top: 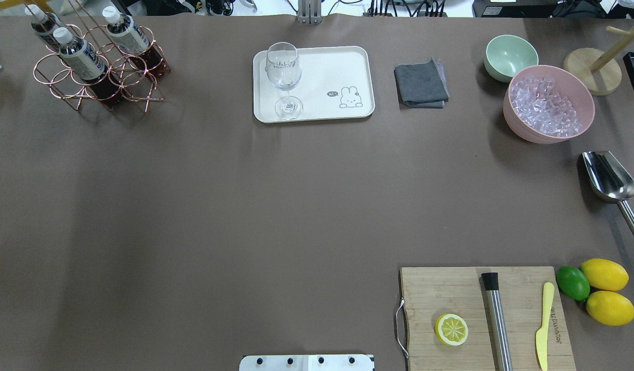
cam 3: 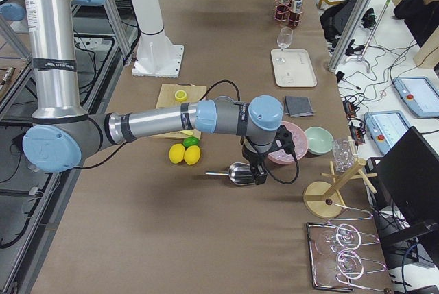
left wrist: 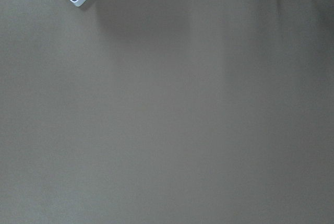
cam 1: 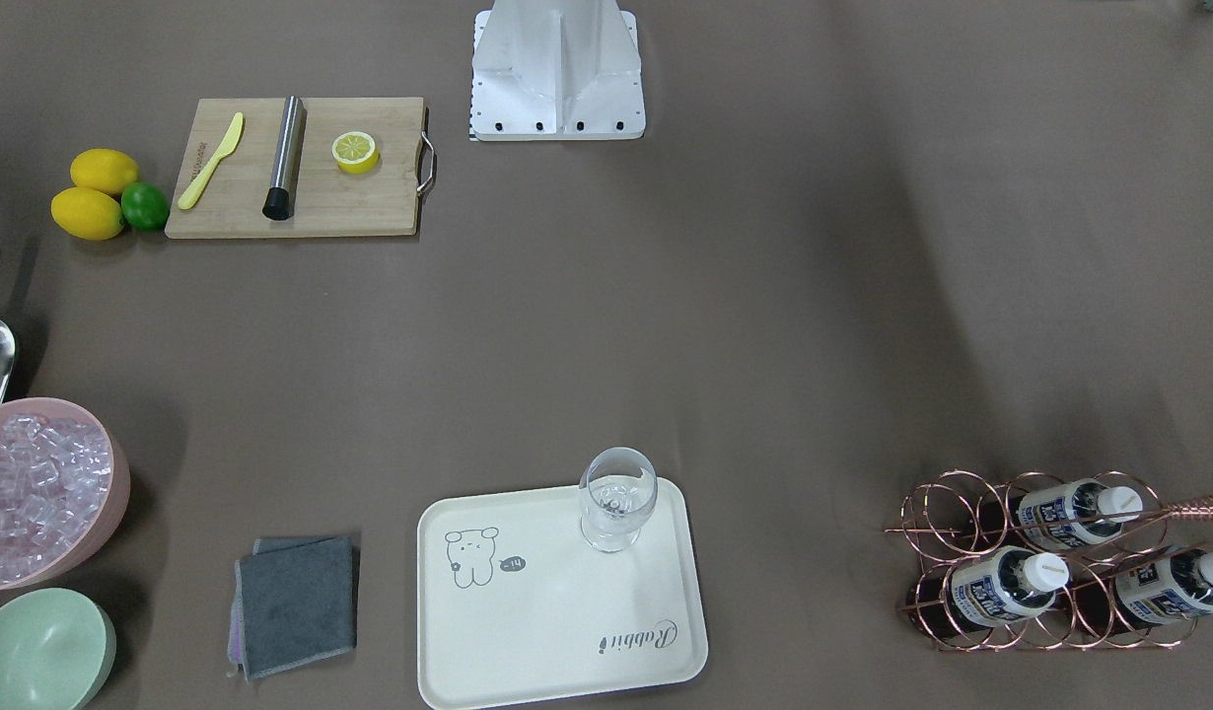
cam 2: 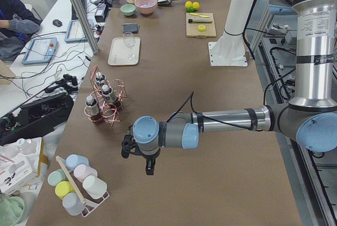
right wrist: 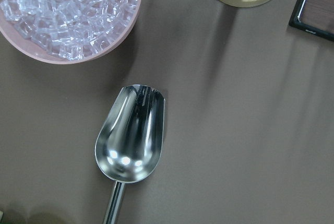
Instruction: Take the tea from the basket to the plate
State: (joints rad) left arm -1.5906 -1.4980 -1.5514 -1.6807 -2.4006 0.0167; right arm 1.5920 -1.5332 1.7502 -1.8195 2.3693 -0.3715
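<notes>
Clear plastic tea bottle (cam 1: pixel 996 590) near the left hand (cam 2: pixel 147 165) is being judged light, slippery, mid-body graspable; hand open.

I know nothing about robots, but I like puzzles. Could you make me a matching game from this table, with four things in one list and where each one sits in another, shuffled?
Things:
1. wine glass
2. tea bottles
3. lemon half
4. ice cubes

Places:
A. in the pink bowl
B. on the wooden cutting board
C. standing on the cream tray
D. in the wire basket

Pairs: 1-C, 2-D, 3-B, 4-A
</notes>
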